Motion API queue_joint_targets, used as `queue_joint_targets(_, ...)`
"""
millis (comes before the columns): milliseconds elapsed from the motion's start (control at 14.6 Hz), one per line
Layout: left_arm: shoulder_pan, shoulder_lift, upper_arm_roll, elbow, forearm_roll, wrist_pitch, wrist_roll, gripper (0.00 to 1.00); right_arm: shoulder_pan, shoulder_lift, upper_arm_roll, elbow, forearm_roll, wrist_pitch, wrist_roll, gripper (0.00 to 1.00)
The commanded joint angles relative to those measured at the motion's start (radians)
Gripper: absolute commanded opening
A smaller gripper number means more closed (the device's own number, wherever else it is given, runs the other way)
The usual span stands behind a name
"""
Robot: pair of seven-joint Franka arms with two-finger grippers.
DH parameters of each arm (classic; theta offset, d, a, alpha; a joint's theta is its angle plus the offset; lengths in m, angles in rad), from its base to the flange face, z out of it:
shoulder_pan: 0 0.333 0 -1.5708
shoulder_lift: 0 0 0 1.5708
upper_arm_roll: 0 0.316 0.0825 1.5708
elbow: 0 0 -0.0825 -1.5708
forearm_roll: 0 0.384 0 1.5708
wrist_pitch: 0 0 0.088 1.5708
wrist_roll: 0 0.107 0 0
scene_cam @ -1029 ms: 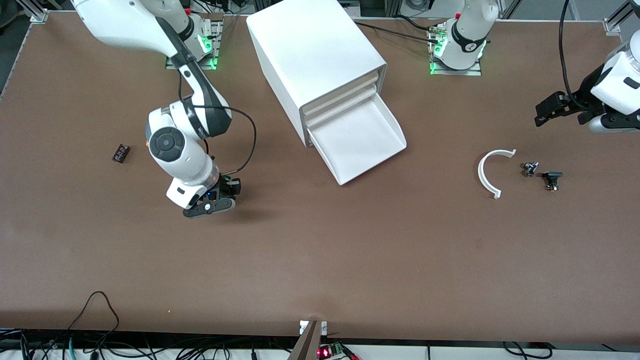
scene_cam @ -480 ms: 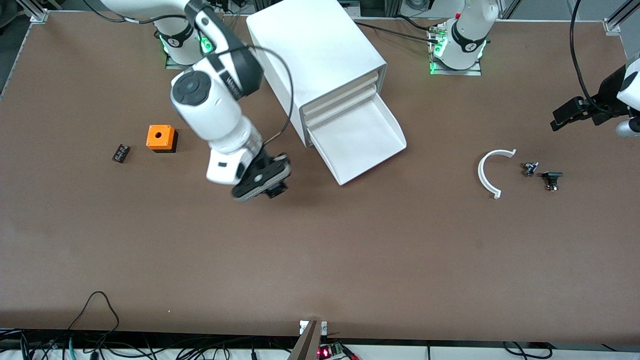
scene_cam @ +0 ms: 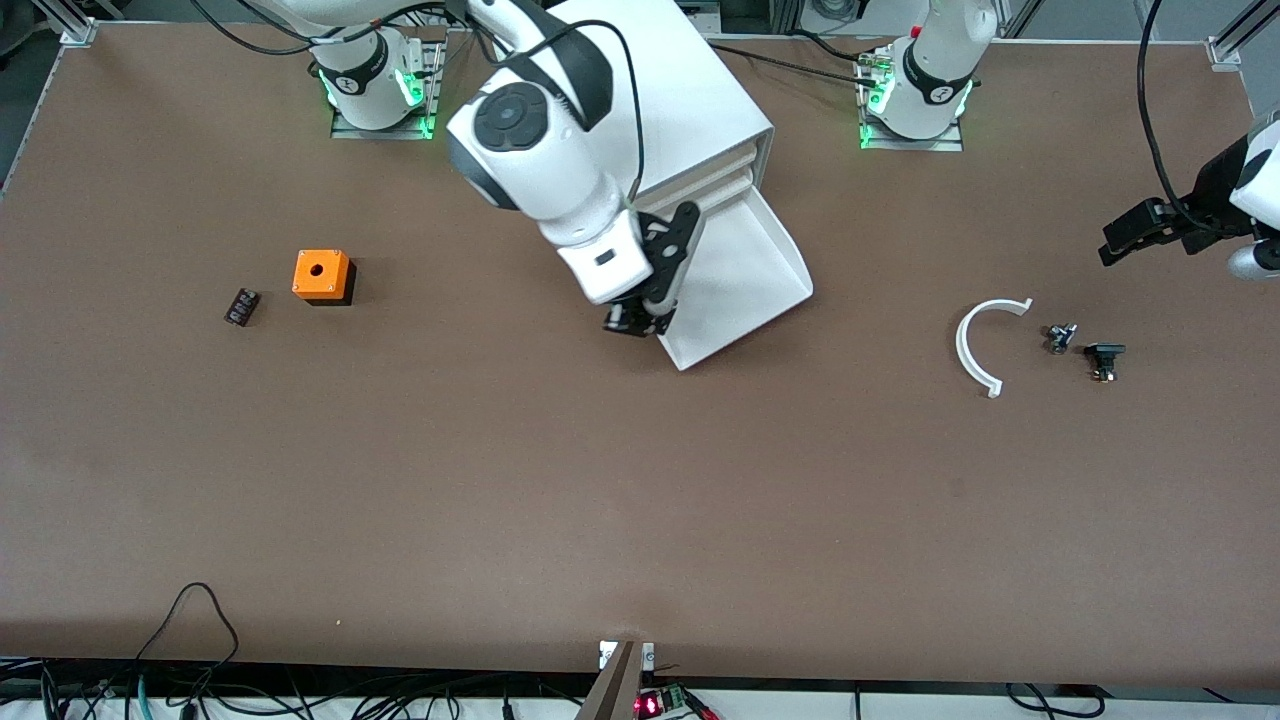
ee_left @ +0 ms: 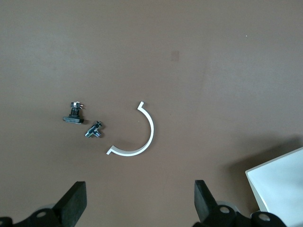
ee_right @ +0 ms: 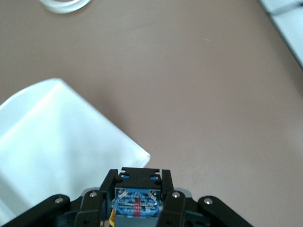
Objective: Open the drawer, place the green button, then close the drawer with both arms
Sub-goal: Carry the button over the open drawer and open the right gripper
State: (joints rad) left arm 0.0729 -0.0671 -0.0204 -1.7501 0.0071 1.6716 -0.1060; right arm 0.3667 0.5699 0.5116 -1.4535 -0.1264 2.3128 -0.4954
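Half-hidden button (ee_right: 136,204) in right tool (scene_cam: 632,322)

The table (scene_cam: 640,500) looks matt brown (faintly mottled); the drawer (scene_cam: 745,270) smooth white plastic.

A brown bench (scene_cam: 640,500) carries a few scattered things. A white cabinet (scene_cam: 690,100) stands between the two arm bases, its lowest drawer (scene_cam: 745,275) pulled out toward the front camera. Toward the right arm's end lie an orange cube (scene_cam: 321,276) with a hole on top and, just beside it, a small black part (scene_cam: 241,306). Toward the left arm's end lie a white curved strip (scene_cam: 975,345), a small metal part (scene_cam: 1060,337) and a black part (scene_cam: 1104,358), close together in a row.
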Motion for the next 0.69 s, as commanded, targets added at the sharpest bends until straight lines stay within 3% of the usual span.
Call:
queue_joint_targets(0,-0.004,0.010,0.011,0.018,0.014,0.004,-0.008,1.00,0.095,0.042,0.001,0.042,-0.105,-0.053,-0.114,0.37)
queue_joint_targets(137,-0.004,0.023,0.013,0.024,0.016,0.004,-0.008,1.00,0.153,0.076,-0.002,0.068,-0.192,-0.084,-0.111,0.37)
queue_joint_targets(618,-0.007,0.061,0.016,0.054,0.024,0.013,-0.008,1.00,0.230,0.186,-0.021,0.111,-0.237,-0.124,-0.118,0.37)
